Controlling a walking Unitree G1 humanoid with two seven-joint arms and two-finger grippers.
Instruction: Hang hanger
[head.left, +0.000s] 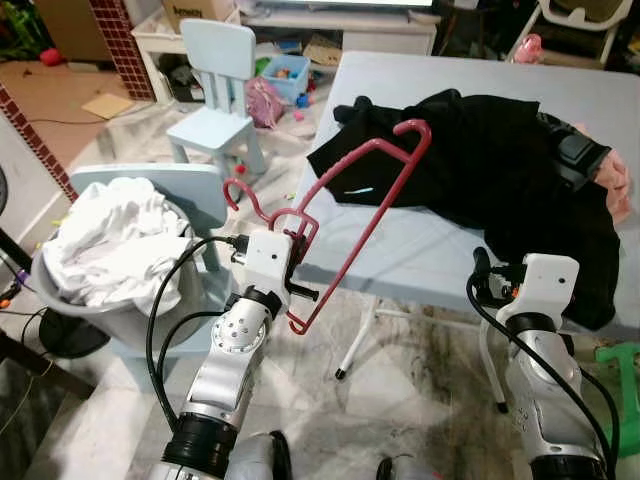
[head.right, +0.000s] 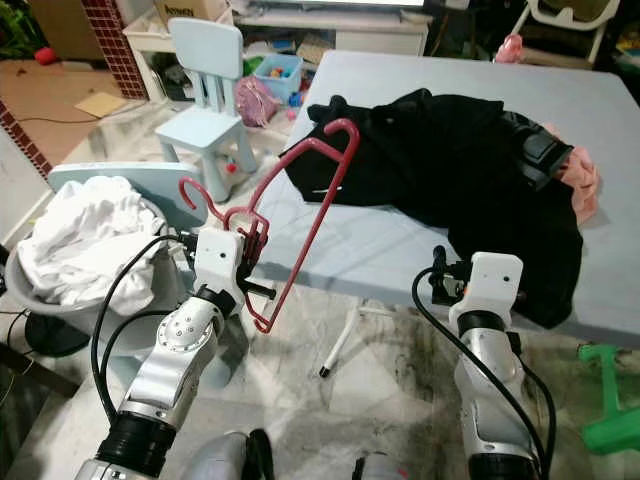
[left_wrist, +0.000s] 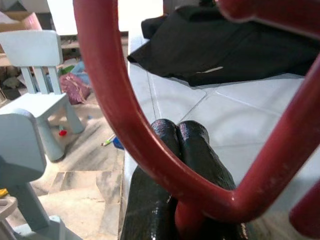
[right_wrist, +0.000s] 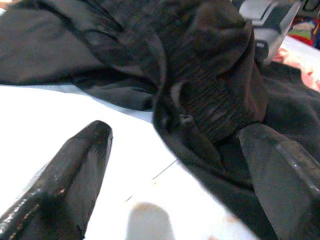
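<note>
Glossy red plastic hanger (head.left: 365, 195) in my left gripper (left_wrist: 187, 150), matt black knitted cloth garment (right_wrist: 210, 75), smooth pale blue tabletop (head.left: 420, 250), crumpled white cloth (head.left: 110, 240)

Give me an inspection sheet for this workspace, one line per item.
Surface: pale blue table, bare along the left part of its near edge.
Job's things: red hanger held up in front of the table's near edge; black garment heaped on the table.
Clutter: pink cloth beside the garment.
Hands: left hand shut on the hanger; right hand open, over the garment's edge.
Cables: black cable looped along the left arm.
Surroundings: basket of white laundry, small blue chair, toys on the floor.
</note>
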